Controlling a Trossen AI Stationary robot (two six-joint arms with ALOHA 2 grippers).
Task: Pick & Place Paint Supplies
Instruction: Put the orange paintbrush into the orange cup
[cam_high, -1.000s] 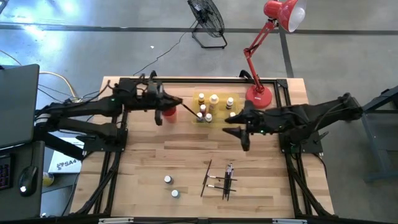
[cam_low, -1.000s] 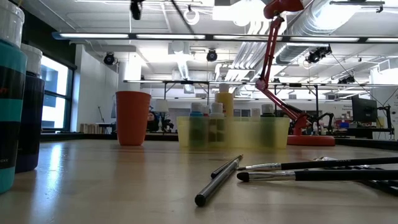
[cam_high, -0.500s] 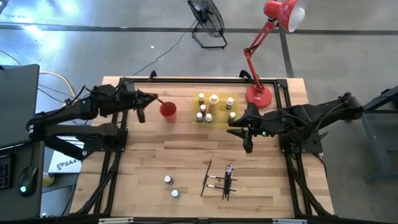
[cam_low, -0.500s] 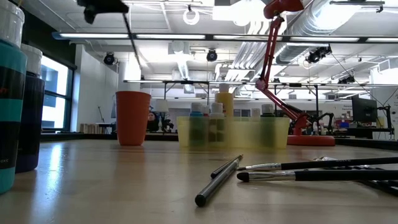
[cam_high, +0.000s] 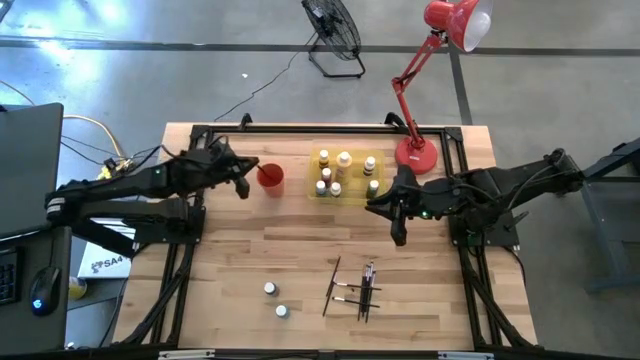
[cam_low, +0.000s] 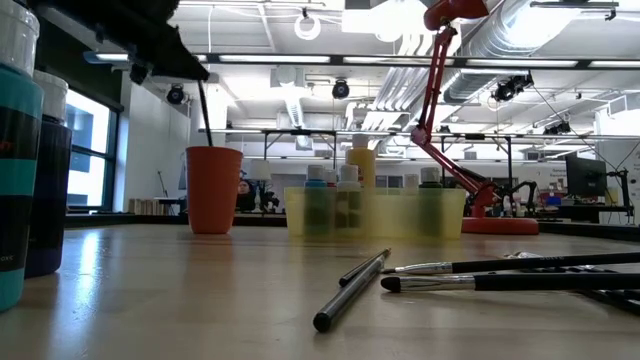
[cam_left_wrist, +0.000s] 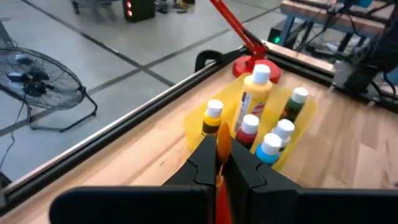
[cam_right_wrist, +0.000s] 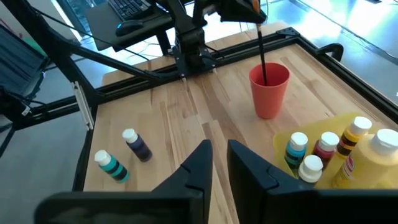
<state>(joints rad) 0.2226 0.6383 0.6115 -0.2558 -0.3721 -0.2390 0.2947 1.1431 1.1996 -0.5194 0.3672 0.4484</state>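
My left gripper (cam_high: 245, 180) is shut on a thin dark paintbrush (cam_right_wrist: 261, 53) over the red cup (cam_high: 270, 177) at the far left of the table. The brush's lower end reaches into the cup (cam_right_wrist: 268, 90). Beside the cup, the yellow tray (cam_high: 352, 185) holds several capped bottles. Two more bottles (cam_high: 270, 289) stand on the near part of the table, and several brushes (cam_high: 360, 285) lie on it to their right. My right gripper (cam_high: 385, 215) hangs near the tray's right end with a narrow gap between its fingers (cam_right_wrist: 219, 155) and nothing in it. My left gripper pinches the paintbrush's upper end (cam_low: 200, 88) between its two shut fingers. It comes from the table's left, slanting down. The brush hangs nearly upright below the fingers, its lower end inside the cup's mouth (cam_right_wrist: 264, 79). I cannot tell whether it touches the cup's bottom.
A red desk lamp stands with its base (cam_high: 418, 155) at the far right, just behind my right arm. In the low view the two loose bottles (cam_low: 20, 150) loom at the left and the brushes (cam_low: 350, 290) lie across the near table.
My left gripper has drawn back toward the table's left edge and come down. The paintbrush, which slanted toward the tray, now hangs nearly upright with its lower end in the red cup.
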